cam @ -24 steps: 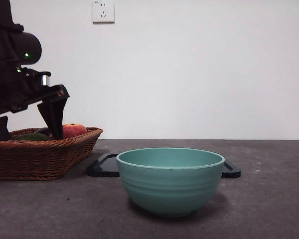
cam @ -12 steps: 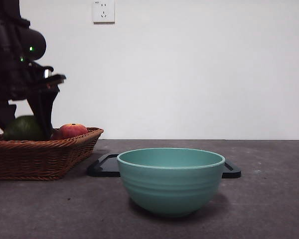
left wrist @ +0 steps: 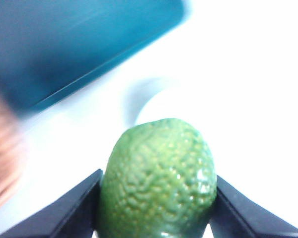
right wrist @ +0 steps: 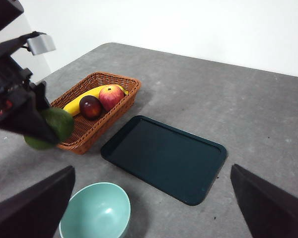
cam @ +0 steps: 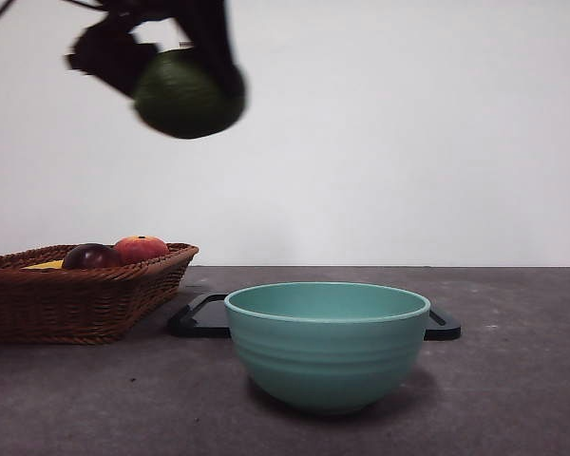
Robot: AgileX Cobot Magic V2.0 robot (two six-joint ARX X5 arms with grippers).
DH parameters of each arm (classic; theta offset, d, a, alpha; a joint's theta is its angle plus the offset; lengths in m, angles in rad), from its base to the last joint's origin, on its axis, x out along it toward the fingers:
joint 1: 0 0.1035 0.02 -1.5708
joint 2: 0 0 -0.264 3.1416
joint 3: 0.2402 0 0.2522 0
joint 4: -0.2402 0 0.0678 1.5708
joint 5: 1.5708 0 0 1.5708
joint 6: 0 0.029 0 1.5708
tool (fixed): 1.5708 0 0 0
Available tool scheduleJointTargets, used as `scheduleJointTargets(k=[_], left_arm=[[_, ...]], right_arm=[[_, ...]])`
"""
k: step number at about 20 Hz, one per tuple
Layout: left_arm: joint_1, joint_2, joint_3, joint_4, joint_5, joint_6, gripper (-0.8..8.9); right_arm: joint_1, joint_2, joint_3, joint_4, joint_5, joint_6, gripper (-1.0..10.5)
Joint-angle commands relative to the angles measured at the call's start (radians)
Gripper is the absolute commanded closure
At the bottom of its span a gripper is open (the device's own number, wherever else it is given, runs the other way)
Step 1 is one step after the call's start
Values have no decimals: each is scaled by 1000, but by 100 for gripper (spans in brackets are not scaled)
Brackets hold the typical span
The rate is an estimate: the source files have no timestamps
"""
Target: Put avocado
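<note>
Front view: left gripper [cam: 176,81] grasps the avocado [cam: 188,95] between its jaws, high above the worktop [cam: 513,380]. Below it and to one side sits the basket [cam: 76,299] holding a red fruit [cam: 140,249], a maroon fruit [cam: 90,256] and a banana [right wrist: 84,99]; bowl [cam: 327,342] and tray [right wrist: 164,157] lie to the right of it. Right gripper [right wrist: 154,218] stands open, apart.

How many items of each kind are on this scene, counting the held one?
Fruit: 4: avocado in the left gripper; banana, red apple, maroon fruit in the basket
Basket: 1
Bowl: 1
Tray: 1
Total: 7
</note>
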Motion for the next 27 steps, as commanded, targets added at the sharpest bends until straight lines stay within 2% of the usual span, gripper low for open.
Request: scheduleJointTargets(k=[1,4,8,13,16,21,24,27], left_arm=[[-87,57,18,50,7,-10,600],[-187,133,18,97,6,-8,601],[-238,245,18,149,-7,-5,601],[-245,353,18,174,-18,-3,602],[-252,400,18,187,-64,-4,602],[-256,449,18,194,-67,-5,602],[-258,467,18,195,-116,-4,602],[-258,483,18,194,-118,-4,601]], right_arm=[[3,5,14,8,-1,-3,442],[3,5,14,8,-1,-3,442],[3,5,14,8,0,-4,442],[3,5,14,8,-1,-3,442],[3,5,14,8,-1,-3,442],[3,5,14,8,0,-3,442],[3,5,14,8,0,-3,442],[3,5,14,8,0,-3,442]])
